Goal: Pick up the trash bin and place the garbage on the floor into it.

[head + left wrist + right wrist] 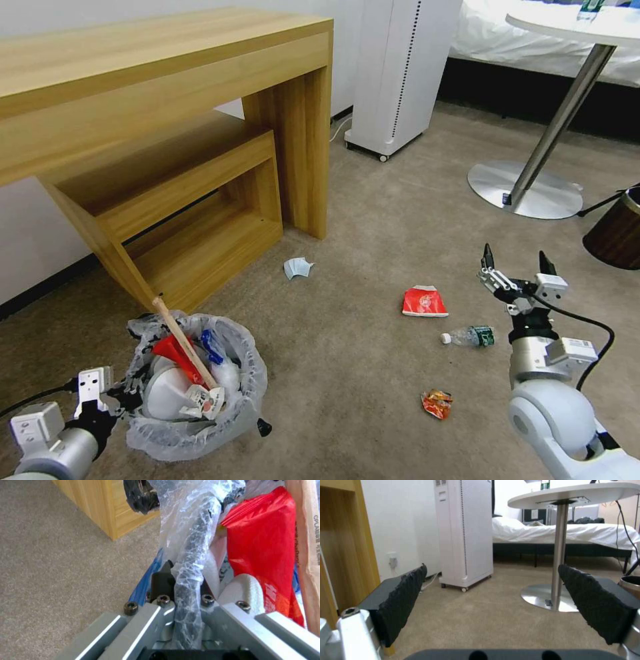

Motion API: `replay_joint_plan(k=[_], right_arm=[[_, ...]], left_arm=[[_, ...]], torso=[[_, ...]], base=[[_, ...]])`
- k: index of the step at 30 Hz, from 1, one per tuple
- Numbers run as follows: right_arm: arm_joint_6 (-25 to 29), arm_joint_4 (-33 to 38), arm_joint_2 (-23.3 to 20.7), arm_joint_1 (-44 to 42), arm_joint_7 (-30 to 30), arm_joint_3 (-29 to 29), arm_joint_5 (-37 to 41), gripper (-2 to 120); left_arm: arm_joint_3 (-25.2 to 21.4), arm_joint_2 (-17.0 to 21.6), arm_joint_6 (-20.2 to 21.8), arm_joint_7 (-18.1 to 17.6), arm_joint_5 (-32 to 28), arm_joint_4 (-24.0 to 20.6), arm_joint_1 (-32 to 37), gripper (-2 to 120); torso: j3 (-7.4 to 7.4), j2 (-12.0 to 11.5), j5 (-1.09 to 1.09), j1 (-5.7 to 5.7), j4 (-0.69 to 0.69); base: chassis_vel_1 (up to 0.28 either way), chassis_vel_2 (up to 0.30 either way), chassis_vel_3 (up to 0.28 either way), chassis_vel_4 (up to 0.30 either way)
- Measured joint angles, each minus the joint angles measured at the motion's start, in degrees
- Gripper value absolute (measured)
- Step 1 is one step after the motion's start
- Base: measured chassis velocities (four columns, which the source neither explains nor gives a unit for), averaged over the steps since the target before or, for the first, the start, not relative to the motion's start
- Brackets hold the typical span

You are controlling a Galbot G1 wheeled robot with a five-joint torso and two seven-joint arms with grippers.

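Left pincer [185, 597] is clamped on the trash bin [193, 387] rim. Right pincer [519, 267], jaws apart and empty, is held above the floor [360, 220]; clear bottle [469, 336] lies just below-left of it, long axis crosswise, nearest the right arm.

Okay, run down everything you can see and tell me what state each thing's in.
trash bin: held at its rim, part full
left gripper: shut on the bin rim
right gripper: open, empty, raised
clear bottle: lying on carpet, capped
red wrapper: on carpet
orange packet: crumpled
mask: on carpet
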Motion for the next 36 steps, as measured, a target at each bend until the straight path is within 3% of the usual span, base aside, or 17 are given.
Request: replay_joint_plan(k=[36], right_arm=[[-1.1,-1.3,-0.1,1.8,0.7,-1.6,0.0,100]], left_arm=[[-0.2,0.4,-0.7,0.0,0.5,2.7,-0.8,0]], torso=[[0.00,0.0,0.00,0.00,0.01]], base=[[-0.008,-0.006,-0.007,-0.008]])
